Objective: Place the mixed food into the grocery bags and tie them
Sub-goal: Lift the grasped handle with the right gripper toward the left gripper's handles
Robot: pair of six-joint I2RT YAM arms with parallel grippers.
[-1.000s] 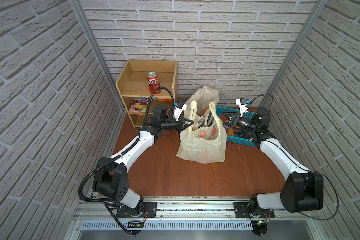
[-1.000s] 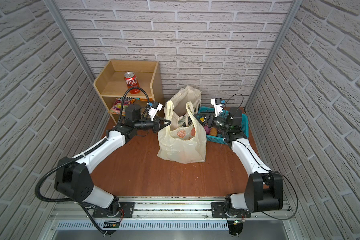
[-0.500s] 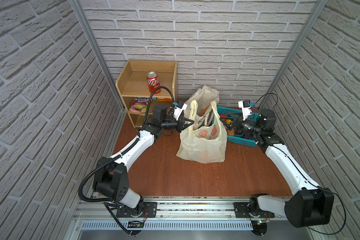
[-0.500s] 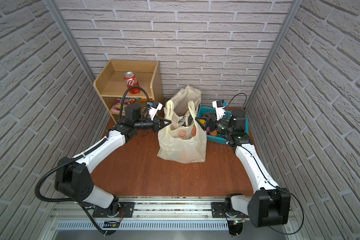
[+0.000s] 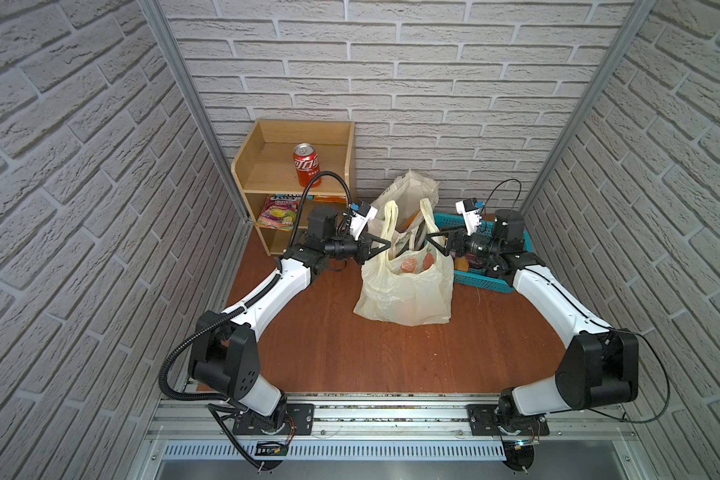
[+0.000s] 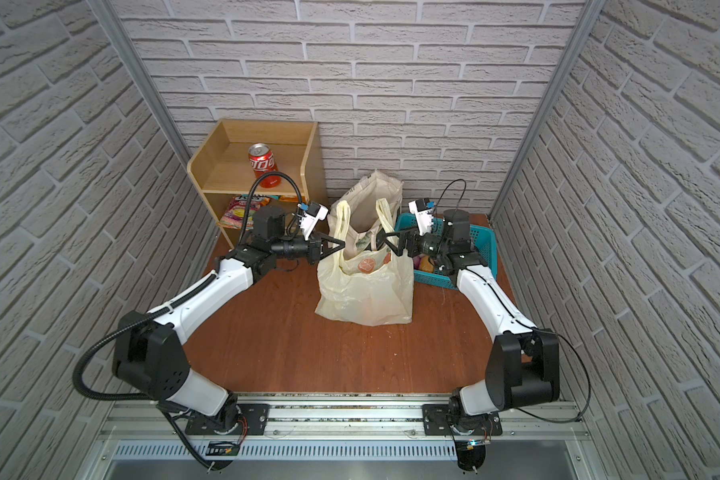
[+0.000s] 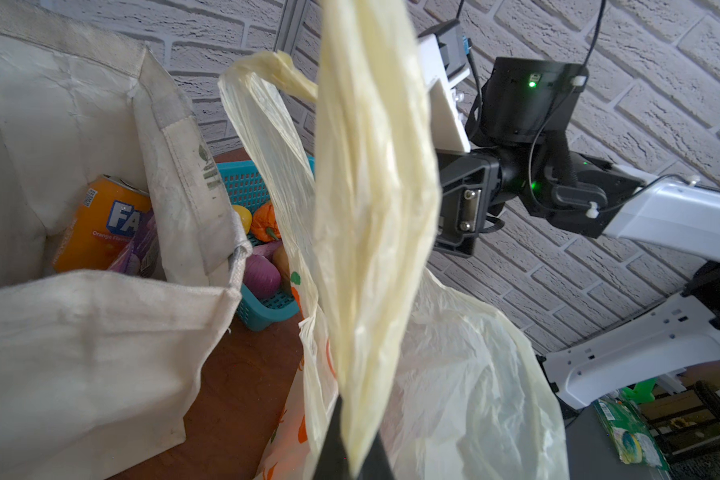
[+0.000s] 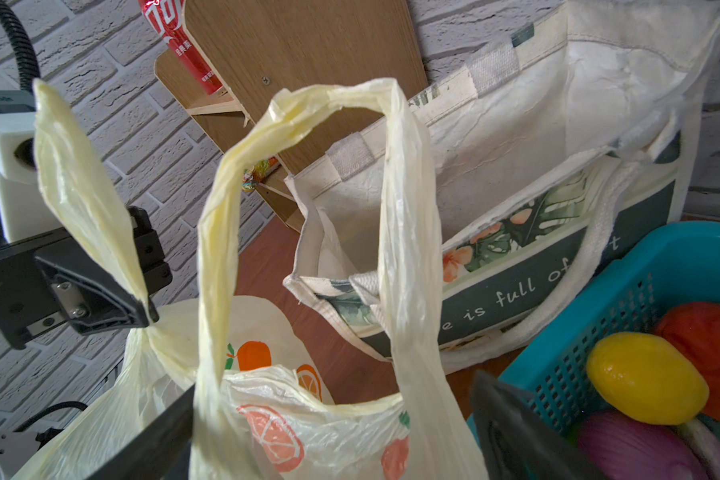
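Note:
Of the grocery bags, the pale-yellow plastic bag [image 5: 408, 291] [image 6: 366, 295] stands mid-table with both handles upright. The cream canvas tote [image 5: 408, 191] [image 7: 80, 332] stands open behind it. My left gripper [image 5: 387, 246] [image 7: 352, 449] is shut on the base of the bag's left handle [image 7: 371, 187]. My right gripper [image 5: 429, 239] [image 8: 333, 399] is open, and its fingers [image 8: 171, 415] straddle the base of the right handle loop [image 8: 308, 166]. Of the mixed food, an orange soda can [image 7: 96, 224] and a purple packet [image 7: 138, 249] lie inside the tote.
A turquoise basket [image 5: 487, 282] [image 8: 641, 291] with toy produce sits right of the bags, under my right wrist. A wooden shelf [image 5: 267, 183] at the back left holds a red cola can [image 5: 306, 164] and a snack packet [image 5: 277, 212]. Brick walls close in on three sides.
My right gripper has swung left from over the basket to the plastic bag's right handle and has opened a little wider. The left gripper has kept its hold without moving.

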